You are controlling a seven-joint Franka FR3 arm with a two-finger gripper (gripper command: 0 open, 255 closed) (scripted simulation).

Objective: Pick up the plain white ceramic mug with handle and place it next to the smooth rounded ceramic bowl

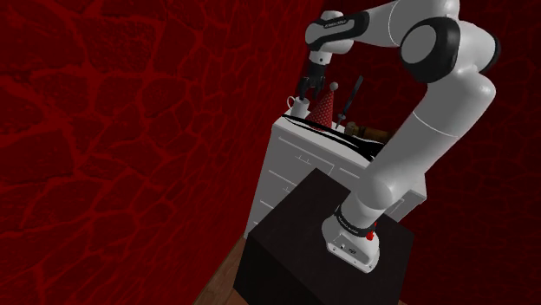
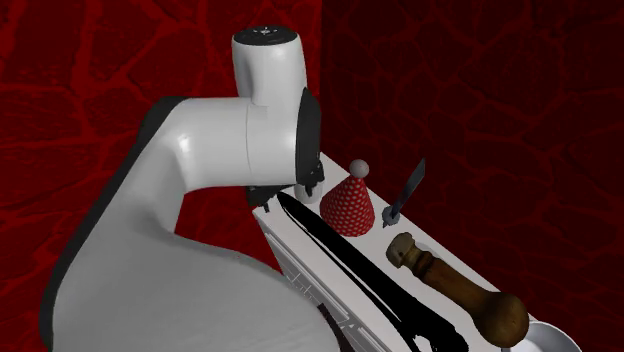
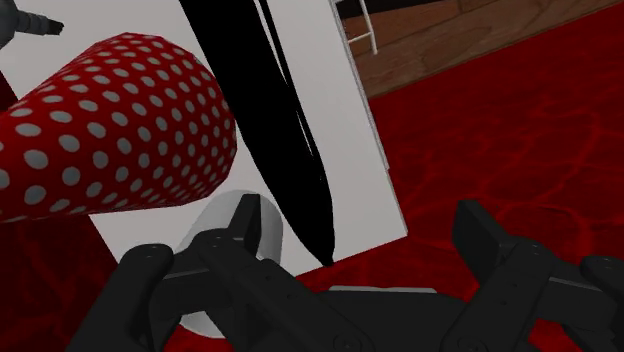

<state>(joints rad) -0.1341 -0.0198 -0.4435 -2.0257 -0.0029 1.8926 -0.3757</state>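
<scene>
The white mug (image 1: 299, 107) stands at the far corner of a white cabinet top (image 1: 295, 139), beside a red cone with white dots (image 1: 324, 106). My gripper (image 1: 305, 88) hangs just above the mug, pointing down. In the wrist view the gripper (image 3: 360, 240) is open. Its left finger (image 3: 240, 228) lies over the mug (image 3: 215, 220), while the right finger (image 3: 482, 235) is off the cabinet's edge in front of the red wall. Nothing is clasped. A white bowl (image 2: 548, 338) peeks in at the second exterior view's lower right, at the other end of the top.
The dotted cone (image 2: 347, 205) has a grey ball on top. A dark-bladed tool (image 2: 408, 190) stands behind it and a wooden mill (image 2: 460, 290) lies between cone and bowl. Black streaks (image 3: 290, 120) cross the cabinet top. A red wall (image 1: 130, 130) flanks the cabinet.
</scene>
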